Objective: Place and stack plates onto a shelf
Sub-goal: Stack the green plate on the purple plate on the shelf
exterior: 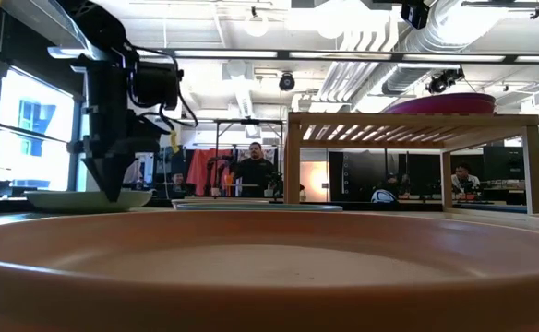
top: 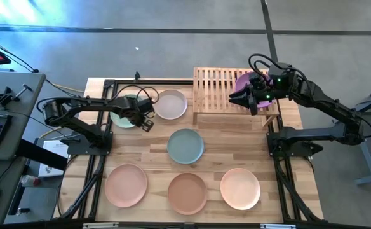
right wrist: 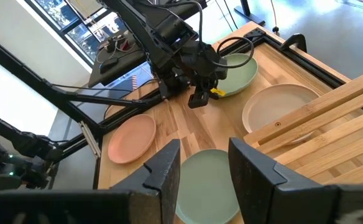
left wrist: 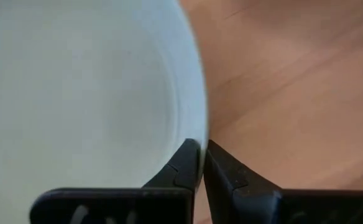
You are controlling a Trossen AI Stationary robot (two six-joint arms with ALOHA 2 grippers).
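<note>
The mint green plate [left wrist: 76,93] has the left claw [left wrist: 203,163] shut at its rim; the right claw [right wrist: 204,163] gapes.

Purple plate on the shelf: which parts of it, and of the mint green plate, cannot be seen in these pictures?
- Purple plate, high view: the right gripper and its arm cover much of it.
- Purple plate, low view: only its edge shows above the shelf.
- Mint green plate, left wrist view: cut off by the picture's edges.
- Mint green plate, high view: mostly under the left gripper, whose jaws are shut at its rim.
</note>
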